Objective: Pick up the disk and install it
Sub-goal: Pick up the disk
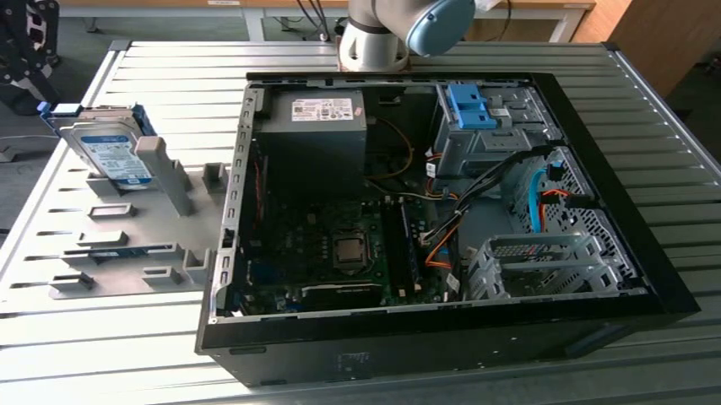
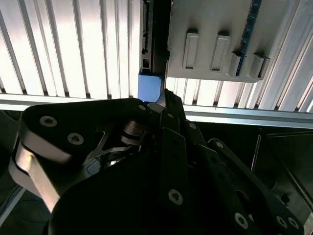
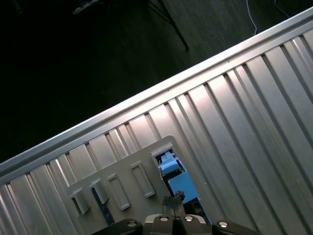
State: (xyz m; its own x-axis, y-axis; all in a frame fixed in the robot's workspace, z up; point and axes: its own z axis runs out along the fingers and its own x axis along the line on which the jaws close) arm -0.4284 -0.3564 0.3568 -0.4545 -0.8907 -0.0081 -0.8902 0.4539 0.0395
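Exterior view — disk (image 1: 111, 150) upright in gray holder (image 1: 135, 253) beside open computer case (image 1: 451, 354); gripper (image 2: 165, 98) closed, empty.

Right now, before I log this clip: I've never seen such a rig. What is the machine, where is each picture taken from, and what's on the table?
The machine is a single robot arm. The exterior view comes from a camera off the arm and shows part of the arm at the far edge of a slatted metal table. An open computer case lies on the table. Toward the exterior view's left, a grey fixture plate holds the disk, which stands on edge in its blue frame, not in the case. The two wrist views come from cameras riding on the arm, looking at that plate. The dark linkage in the second wrist view is the gripper.
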